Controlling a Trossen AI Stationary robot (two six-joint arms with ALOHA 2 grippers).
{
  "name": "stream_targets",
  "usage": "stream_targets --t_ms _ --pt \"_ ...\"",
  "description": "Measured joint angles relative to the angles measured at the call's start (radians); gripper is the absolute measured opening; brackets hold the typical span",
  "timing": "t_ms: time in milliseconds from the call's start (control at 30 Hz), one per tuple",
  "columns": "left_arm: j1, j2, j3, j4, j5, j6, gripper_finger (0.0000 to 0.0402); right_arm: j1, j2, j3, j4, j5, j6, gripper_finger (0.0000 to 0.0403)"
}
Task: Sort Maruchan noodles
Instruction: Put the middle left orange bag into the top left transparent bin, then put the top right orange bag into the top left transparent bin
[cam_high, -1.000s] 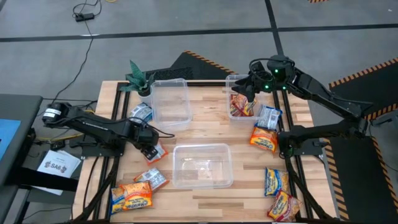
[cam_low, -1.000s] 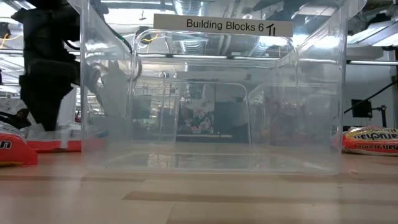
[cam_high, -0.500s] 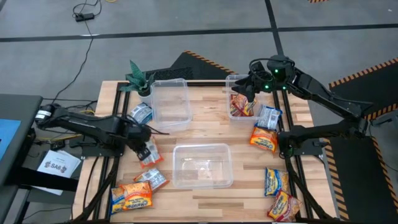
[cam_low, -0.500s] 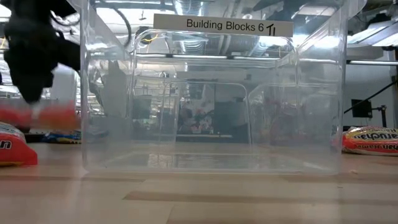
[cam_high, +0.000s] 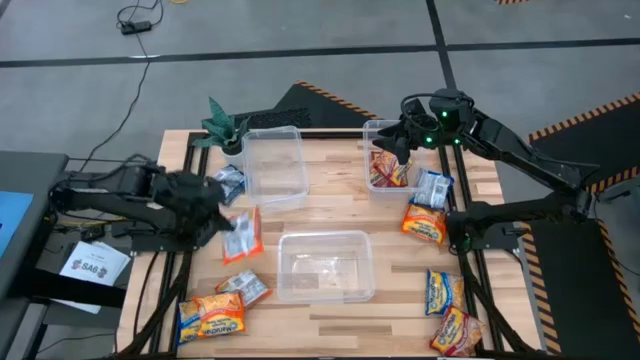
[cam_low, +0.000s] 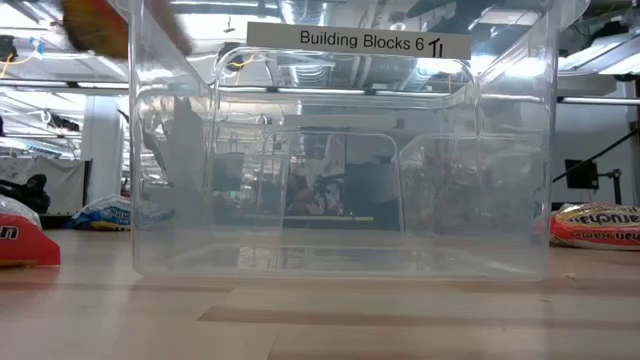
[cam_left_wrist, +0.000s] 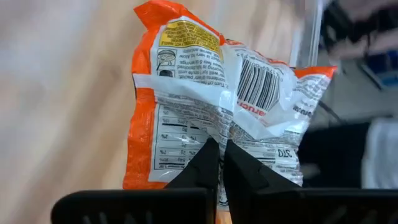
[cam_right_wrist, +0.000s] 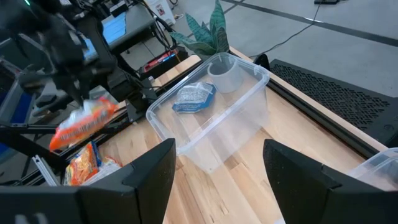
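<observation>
Your left gripper (cam_left_wrist: 216, 163) is pinched shut on an orange packet (cam_high: 244, 233), hanging long-side down. The tub with orange packets (cam_high: 372, 131) lies far across; your right gripper (cam_right_wrist: 217, 163), fingers spread wide, hovers beside it.

A wooden desk (cam_high: 330, 205) carries three clear tubs (cam_high: 325, 264), a potted plant (cam_high: 224, 127) and scattered noodle packets (cam_high: 212, 315), several below the left gripper (cam_high: 228, 222).
</observation>
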Motion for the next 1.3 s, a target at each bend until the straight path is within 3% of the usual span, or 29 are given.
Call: stream_targets --t_ms 133,300,500,667,800,1033,1133,1300 --pt "0.087 0.112 0.145 0.004 -0.144 0.196 0.0000 0.000 0.000 0.000 0.000 0.000 0.000 0.0265" --pt "0.277 0.287 0.243 0.007 -0.259 0.472 0.0000 0.000 0.000 0.000 0.000 0.000 0.007 0.0265" --pt "0.515 0.470 0.253 0.062 -0.248 0.649 0.0000 0.000 0.000 0.000 0.000 0.000 0.011 0.0265" --pt "0.605 0.558 0.254 0.099 -0.162 0.662 0.0005 0.000 0.000 0.000 0.000 0.000 0.010 0.0265" --pt "0.613 0.585 0.255 0.102 -0.133 0.691 0.0038 0.000 0.000 0.000 0.000 -0.002 0.010 0.0265" --pt "0.613 0.572 0.299 0.083 -0.125 0.662 0.0148 0.000 0.000 0.047 -0.015 -0.007 0.024 0.0265" --pt "0.613 0.545 0.372 0.091 -0.078 0.594 0.0189 0.016 0.001 0.127 -0.182 -0.010 0.034 0.0265" --pt "0.610 0.453 0.429 0.231 0.019 0.493 0.0223 0.132 0.024 0.224 -0.699 -0.012 0.045 0.0265"
